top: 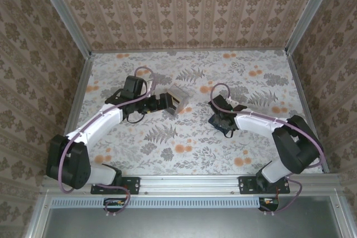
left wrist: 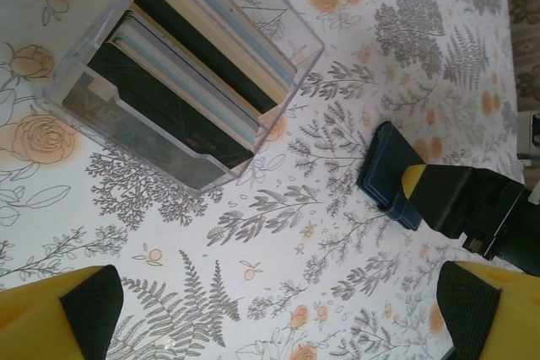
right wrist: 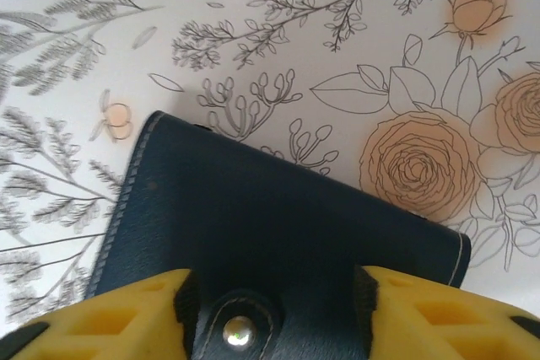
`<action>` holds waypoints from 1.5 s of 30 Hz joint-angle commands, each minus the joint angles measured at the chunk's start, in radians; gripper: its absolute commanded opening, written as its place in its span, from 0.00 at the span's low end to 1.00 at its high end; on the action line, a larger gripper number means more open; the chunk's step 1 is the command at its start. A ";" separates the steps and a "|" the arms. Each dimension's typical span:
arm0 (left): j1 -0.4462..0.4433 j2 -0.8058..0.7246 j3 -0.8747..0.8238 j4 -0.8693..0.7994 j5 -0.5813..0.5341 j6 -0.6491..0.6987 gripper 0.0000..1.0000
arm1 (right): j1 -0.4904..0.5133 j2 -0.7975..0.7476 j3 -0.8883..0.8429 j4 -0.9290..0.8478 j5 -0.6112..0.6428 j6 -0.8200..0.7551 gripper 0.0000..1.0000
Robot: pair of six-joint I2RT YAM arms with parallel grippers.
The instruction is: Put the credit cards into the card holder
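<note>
Left gripper (left wrist: 278, 314): fingers spread wide, nothing between them, hanging above the floral table (left wrist: 169, 233) near the holder
Clear acrylic card holder (left wrist: 139, 137): resting on the table
Credit cards (left wrist: 202, 69): standing edge-on inside the holder, dark, tan and whitish
Right gripper (right wrist: 274, 305): fingers straddle the snap tab of a navy leather wallet (right wrist: 278, 217); can't tell whether they pinch it

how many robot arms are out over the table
2. The left arm reaches toward the clear box at centre; the right arm bends in to the dark blue card holder, right of centre. None looks hidden.
</note>
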 commanded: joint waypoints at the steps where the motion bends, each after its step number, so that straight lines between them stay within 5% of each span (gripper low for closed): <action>1: -0.004 0.008 -0.003 -0.007 -0.041 0.012 0.99 | -0.004 0.055 0.017 0.025 -0.069 -0.064 0.49; 8: -0.064 0.016 -0.010 -0.040 -0.079 0.036 0.99 | 0.060 0.021 0.028 0.013 -0.284 -0.468 0.36; 12: -0.098 -0.022 -0.098 -0.023 -0.110 0.054 0.99 | 0.164 -0.042 0.032 -0.138 -0.087 -0.541 0.34; 15: -0.135 -0.044 -0.145 0.032 -0.151 0.103 0.98 | 0.205 -0.139 -0.049 -0.022 -0.144 -0.605 0.40; 20: -0.186 -0.015 -0.146 0.105 -0.089 0.131 0.92 | 0.146 -0.257 -0.056 -0.081 0.010 -0.438 0.44; 31: -0.279 0.127 -0.143 0.222 -0.001 0.080 0.78 | -0.070 -0.234 -0.193 0.091 -0.428 -0.223 0.46; 45: -0.255 0.121 -0.196 0.316 0.070 0.023 0.79 | -0.144 -0.066 -0.214 0.330 -0.656 -0.297 0.28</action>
